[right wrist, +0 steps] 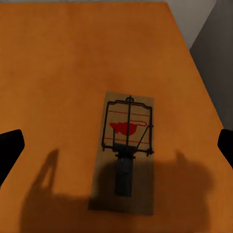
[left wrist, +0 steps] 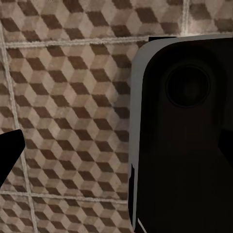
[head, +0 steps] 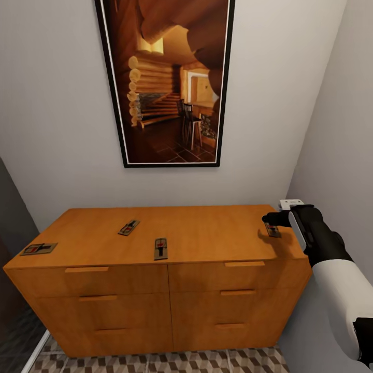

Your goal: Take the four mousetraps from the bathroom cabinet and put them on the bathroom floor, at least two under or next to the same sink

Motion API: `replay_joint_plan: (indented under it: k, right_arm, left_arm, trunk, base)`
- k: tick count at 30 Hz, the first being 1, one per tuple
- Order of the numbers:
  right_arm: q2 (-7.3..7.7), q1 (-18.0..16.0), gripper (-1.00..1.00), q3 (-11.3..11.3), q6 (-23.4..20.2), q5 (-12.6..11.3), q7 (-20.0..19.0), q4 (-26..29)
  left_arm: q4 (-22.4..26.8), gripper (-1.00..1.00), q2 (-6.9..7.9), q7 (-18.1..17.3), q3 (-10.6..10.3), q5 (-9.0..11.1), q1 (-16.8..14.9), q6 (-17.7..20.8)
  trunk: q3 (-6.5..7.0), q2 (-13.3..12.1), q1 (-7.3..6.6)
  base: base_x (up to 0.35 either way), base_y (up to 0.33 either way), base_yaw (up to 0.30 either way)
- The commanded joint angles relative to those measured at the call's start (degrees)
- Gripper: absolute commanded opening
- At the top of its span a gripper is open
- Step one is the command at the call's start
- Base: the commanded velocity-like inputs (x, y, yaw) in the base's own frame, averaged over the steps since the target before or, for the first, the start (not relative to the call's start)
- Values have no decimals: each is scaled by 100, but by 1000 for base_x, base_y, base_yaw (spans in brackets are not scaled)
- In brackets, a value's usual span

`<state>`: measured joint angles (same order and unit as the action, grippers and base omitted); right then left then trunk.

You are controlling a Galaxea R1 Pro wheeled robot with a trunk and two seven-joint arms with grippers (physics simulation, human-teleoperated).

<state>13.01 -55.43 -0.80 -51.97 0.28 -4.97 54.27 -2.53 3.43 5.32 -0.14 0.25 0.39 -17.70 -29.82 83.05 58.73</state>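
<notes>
The right gripper hovers over the cabinet's 3 o'clock end, fingers spread wide either side of a mousetrap lying flat, not touching it. Three more mousetraps lie toward 9 o'clock. Whether the left fingers, above the bathroom floor, are apart cannot be told.

Right arm: glossy white shell, black wrist, black gripper

Soft even light, faint shadows, slightly blurry
</notes>
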Motion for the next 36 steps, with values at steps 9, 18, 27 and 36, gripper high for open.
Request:
replay_joint_plan:
  k: [9, 18, 27, 36]
  right_arm:
    - [0, -3, 100, -8, -23, 7, -27, 5]
    - [0, -3, 100, -8, -23, 7, -28, -48]
    - [6, -3, 100, -15, -23, 7, -33, -64]
    - [16, -2, 100, -22, -16, 5, -63, -65]
  left_arm:
    - [-11, 100, 0, 13, -4, 1, -4, -29]
    - [-11, 100, 0, 13, -4, 1, -4, -26]
    - [-11, 100, 0, 13, -4, 2, -4, -24]
    - [-12, 100, 0, 13, -4, 1, -4, -23]
  trunk:
    - [-4, 3, 0]
    - [-4, 3, 0]
    - [-4, 3, 0]
    - [-4, 3, 0]
  base:
    - [5, 0, 0]
    - [0, 0, 0]
    - [0, 0, 0]
    - [0, 0, 0]
